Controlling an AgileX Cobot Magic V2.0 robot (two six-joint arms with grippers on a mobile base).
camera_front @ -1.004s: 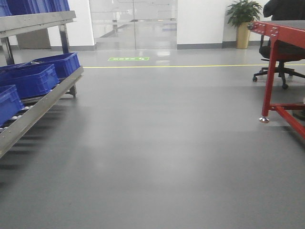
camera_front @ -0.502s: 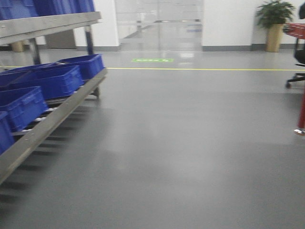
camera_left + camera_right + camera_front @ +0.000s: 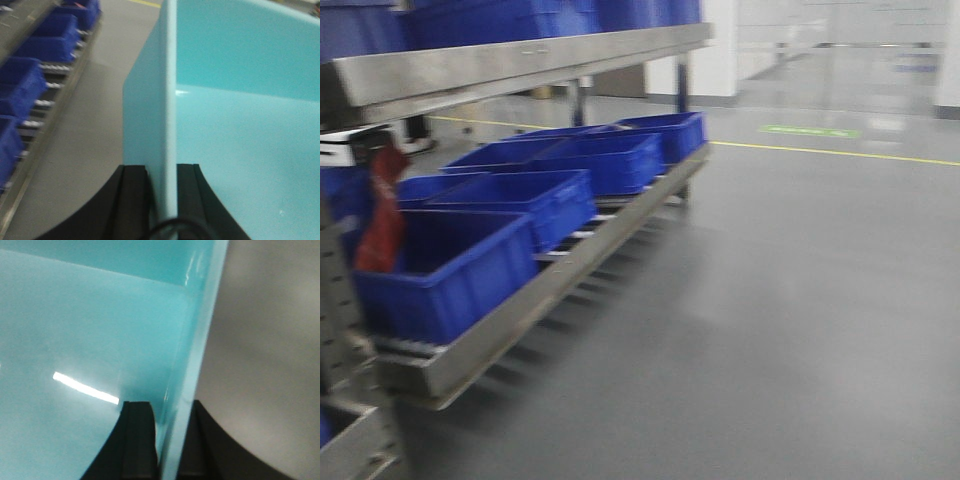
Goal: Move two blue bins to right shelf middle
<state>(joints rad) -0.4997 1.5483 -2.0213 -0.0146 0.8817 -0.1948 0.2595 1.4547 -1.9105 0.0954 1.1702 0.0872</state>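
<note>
Left gripper [image 3: 167, 171]: two black fingers [image 3: 131, 200] closed flat against either face of an upright side wall of the turquoise bin [image 3: 240, 140], one finger outside the wall, one inside; a dark cable loops at the bottom edge between them. Right gripper [image 3: 172, 409]: same arrangement on the bin's [image 3: 75, 330] opposite wall, black fingers [image 3: 137, 440] pressed to both faces, rim running up between them. Turquoise bin: held off the ground between the two grippers, open top towards the wrist cameras, interior smooth and glossy with a bright streak of reflected light on its inner surface in the right wrist view. Floor [image 3: 95, 125]: plain grey, showing past the bin's outer walls in both wrist views. Metal rack [image 3: 550, 280]: stands to the left in the front view and the left wrist view, its lower tier sloped and fitted with rollers. Dark blue bins [image 3: 550, 200]: lined up along the lower tier, open tops up, more on the upper tier above. Red object [image 3: 382, 210]: hangs at the rack's near end by the nearest bin; too blurred to identify. Yellow line [image 3: 840, 152]: crosses the floor beyond the rack. Green marking [image 3: 808, 131]: on the floor just past the line. Front view blurred throughout.
</note>
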